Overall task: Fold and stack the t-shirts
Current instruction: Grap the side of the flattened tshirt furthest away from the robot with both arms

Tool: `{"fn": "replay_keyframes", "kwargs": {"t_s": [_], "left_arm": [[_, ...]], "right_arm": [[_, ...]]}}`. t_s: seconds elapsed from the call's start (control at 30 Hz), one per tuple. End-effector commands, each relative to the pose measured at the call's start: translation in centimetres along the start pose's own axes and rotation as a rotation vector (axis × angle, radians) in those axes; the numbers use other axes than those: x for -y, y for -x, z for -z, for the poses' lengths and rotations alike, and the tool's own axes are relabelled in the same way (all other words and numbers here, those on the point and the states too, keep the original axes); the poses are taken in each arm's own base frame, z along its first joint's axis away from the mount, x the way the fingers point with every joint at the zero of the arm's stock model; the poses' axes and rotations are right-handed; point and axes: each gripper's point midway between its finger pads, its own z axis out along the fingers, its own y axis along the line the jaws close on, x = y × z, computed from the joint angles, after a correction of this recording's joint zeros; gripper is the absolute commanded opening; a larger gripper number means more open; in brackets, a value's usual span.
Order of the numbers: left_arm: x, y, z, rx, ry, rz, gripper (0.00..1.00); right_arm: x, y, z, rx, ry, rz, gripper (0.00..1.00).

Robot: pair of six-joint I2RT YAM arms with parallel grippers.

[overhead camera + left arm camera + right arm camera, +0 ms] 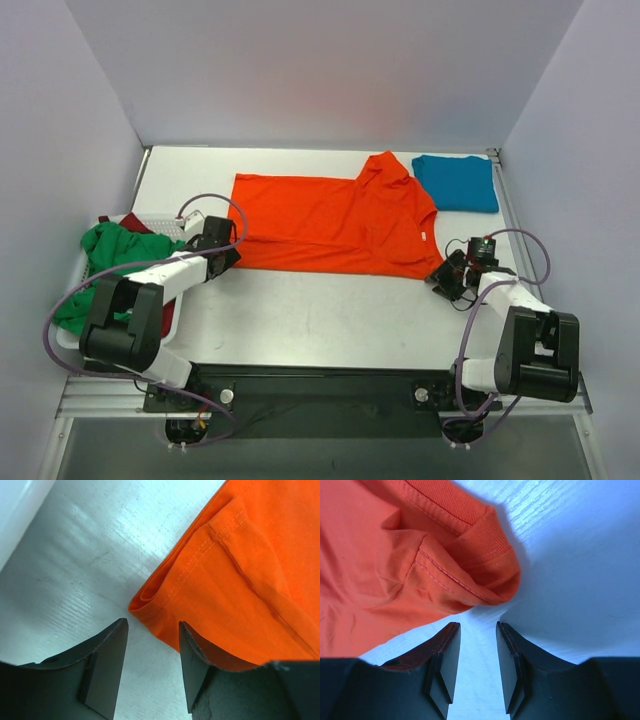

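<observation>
Orange shirt: the orange shirt lies flat across the middle of the table. Its collar end points to 3 o'clock and one sleeve reaches up toward 1 o'clock.
Teal shirt: the teal shirt is folded into a neat rectangle at 1 o'clock, touching the orange sleeve.
Green shirt: the green shirt is bunched up at 9 o'clock, spilling over a white basket.
Dark red shirt: the dark red shirt is mostly hidden beneath the green one.
Left pincer: the left pincer is low over the table at the shirt's 8 o'clock corner. Its jaws are apart with nothing between them, and the stitched hem corner is just in front of the fingertips.
Right pincer: the right pincer is at the shirt's 4 o'clock corner, by the ribbed collar. Its jaws are apart with bare table between them, and the cloth lies just ahead, not gripped.
</observation>
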Motion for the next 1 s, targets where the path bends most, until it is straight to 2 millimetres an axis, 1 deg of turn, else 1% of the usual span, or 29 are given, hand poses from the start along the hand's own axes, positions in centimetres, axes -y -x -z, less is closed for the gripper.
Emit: {"fn": "replay_keyframes", "kwargs": {"t_s": [0.0, 0.13, 0.17, 0.33, 0.37, 0.47, 0.57, 0.7, 0.8, 0.83, 0.9, 0.93, 0.97], "left_arm": [[0.6, 1.3, -0.6, 0.05, 0.01, 0.038, 0.55], [0.8, 1.2, -1.0, 0.057, 0.021, 0.03, 0.52], [0.6, 0.9, -1.1, 0.048, 0.032, 0.021, 0.52], [0.3, 0.9, -1.3, 0.06, 0.053, 0.019, 0.51], [0.3, 0.9, -1.3, 0.062, 0.056, 0.017, 0.51], [0.2, 0.8, -1.6, 0.06, 0.066, 0.009, 0.51], [0.2, 0.7, -1.8, 0.057, 0.072, 0.004, 0.47], [0.2, 0.6, -1.9, 0.053, 0.075, -0.003, 0.35], [0.2, 0.5, -2.0, 0.053, 0.079, -0.006, 0.3], [0.3, 0.5, -2.0, 0.054, 0.076, -0.007, 0.29], [0.3, 0.5, -2.0, 0.054, 0.076, -0.007, 0.21], [0.5, 0.6, -1.9, 0.056, 0.069, -0.009, 0.18], [0.6, 0.5, -1.8, 0.053, 0.064, -0.018, 0.15]], "right_arm": [[0.1, 0.6, -0.4, -0.003, 0.005, -0.008, 0.36], [0.4, 1.1, -0.8, -0.005, -0.011, -0.018, 0.36], [0.4, 1.3, -0.8, -0.003, -0.013, -0.018, 0.37], [1.1, 1.8, -1.0, 0.005, -0.037, -0.025, 0.39], [0.8, 2.3, -1.1, 0.027, -0.022, -0.022, 0.4], [0.8, 2.7, -1.2, 0.036, -0.028, -0.02, 0.4], [0.9, 3.1, -1.3, 0.047, -0.041, -0.017, 0.42], [1.3, 3.6, -1.3, 0.058, -0.07, -0.006, 0.43], [1.5, 3.8, -1.5, 0.062, -0.087, -0.004, 0.43], [1.4, 3.9, -1.5, 0.065, -0.089, -0.001, 0.4], [1.5, 4.0, -1.7, 0.066, -0.104, 0.004, 0.35], [1.4, 4.2, -1.8, 0.068, -0.105, 0.007, 0.28], [1.4, 4.2, -1.9, 0.068, -0.108, 0.008, 0.26]]}}
